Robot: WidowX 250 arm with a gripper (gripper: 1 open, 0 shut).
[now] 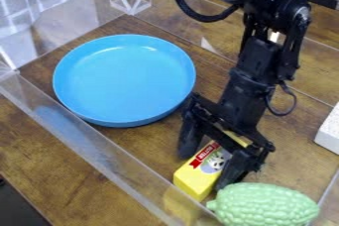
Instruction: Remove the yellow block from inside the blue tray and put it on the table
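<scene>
The yellow block [201, 169], with its red-and-white label facing up, lies on the dark wood table [146, 161] near the front, outside the blue tray [123, 77]. My black gripper [219, 146] hangs straight above the block's far end. Its fingers stand open on either side of that end, and the block rests on the wood. The round blue tray sits to the left and holds nothing.
A bumpy green gourd-like toy [267, 206] lies just right of the block at the front edge. A clear plastic wall [66, 131] runs along the left and front. A white object [330, 129] pokes in at the right edge.
</scene>
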